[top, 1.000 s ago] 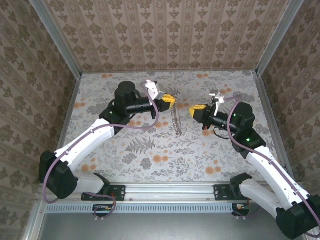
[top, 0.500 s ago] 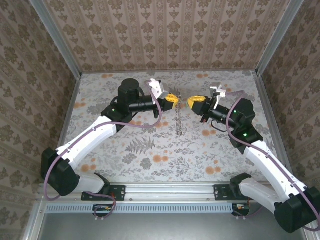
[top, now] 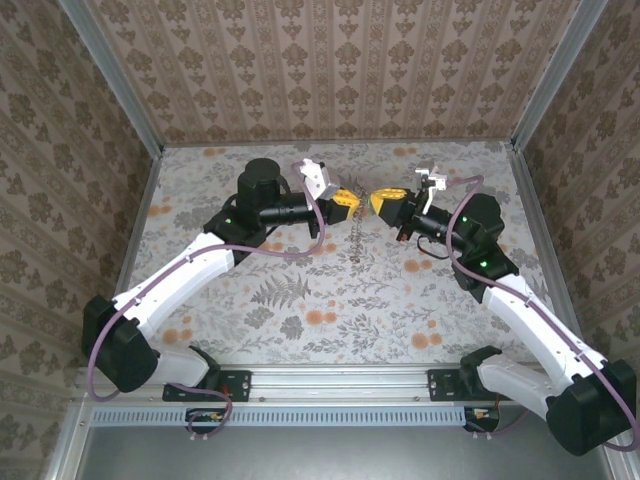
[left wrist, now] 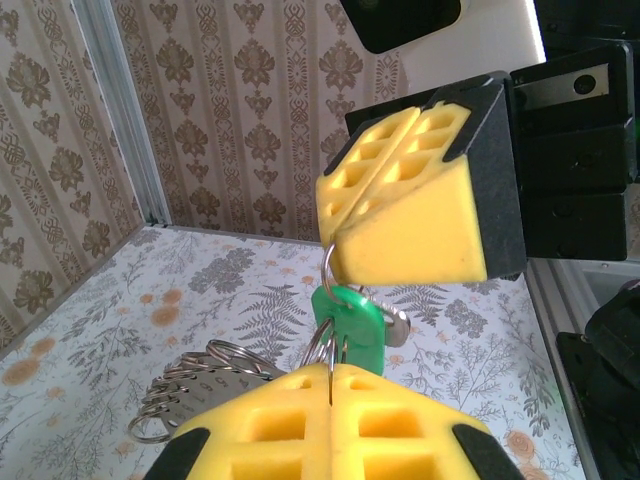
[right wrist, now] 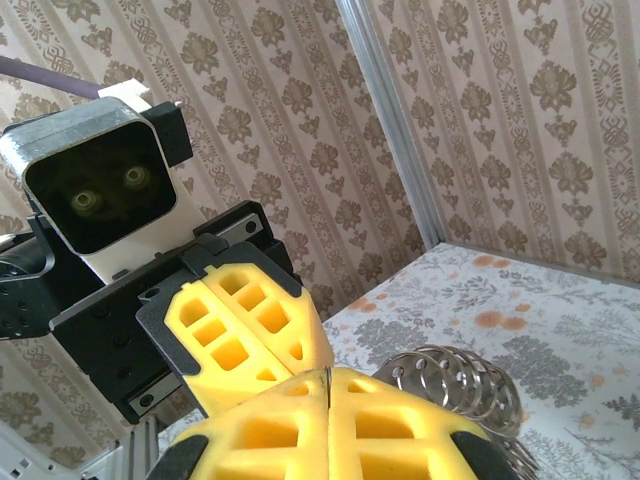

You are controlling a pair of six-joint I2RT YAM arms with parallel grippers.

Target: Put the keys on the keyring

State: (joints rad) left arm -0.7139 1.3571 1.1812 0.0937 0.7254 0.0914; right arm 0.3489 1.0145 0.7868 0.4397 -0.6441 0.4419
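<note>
Pinching tip to tip above the desk (left wrist: 120, 330), the left fingers (left wrist: 300, 425) and right fingers (left wrist: 410, 230) are each clamped tight on thin silvery wire of the keyring (left wrist: 325, 268), the green key (left wrist: 347, 325) hanging between them, a chain of rings (left wrist: 205, 385) drooping below; threading looks the step in hand. Next, I judge, one side must hold firm while the other works the key round the coil.
</note>
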